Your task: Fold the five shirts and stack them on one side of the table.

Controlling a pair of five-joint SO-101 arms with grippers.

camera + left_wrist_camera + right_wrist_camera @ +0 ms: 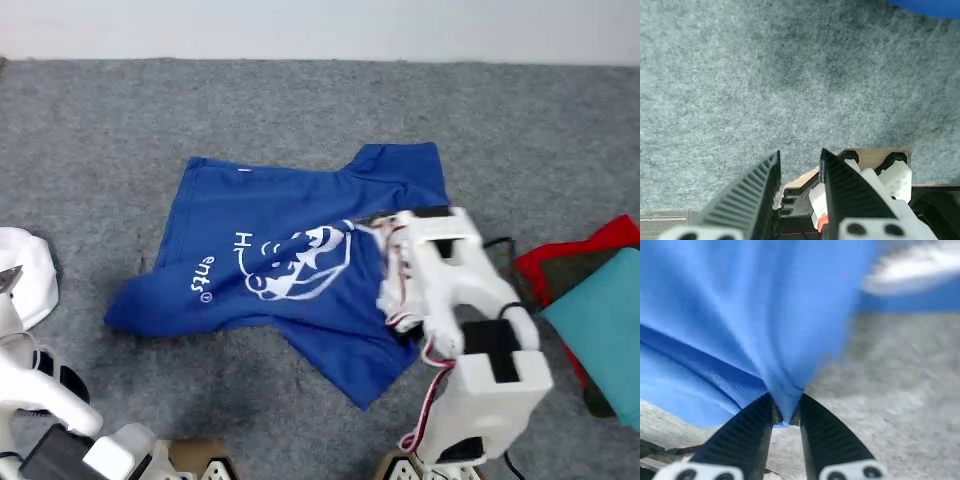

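A blue shirt (pixel 270 250) with white print lies spread and rumpled in the middle of the grey table cover. My right gripper (pixel 786 412) is shut on a bunched fold of this blue shirt (pixel 740 315), and the cloth hangs from the jaws above the cover. In the high view the right arm (pixel 450 290) stands over the shirt's right part. My left gripper (pixel 800 165) is open with nothing between its fingers, above bare grey cover at the front left. A corner of the blue shirt (pixel 935 6) shows far from it.
A white shirt (pixel 30 265) lies at the left edge beside the left arm (pixel 40 395). A teal shirt (pixel 600 320) lies over a red one (pixel 560 262) at the right edge. The arm bases stand along the front edge. Bare cover (pixel 300 100) stretches behind the blue shirt.
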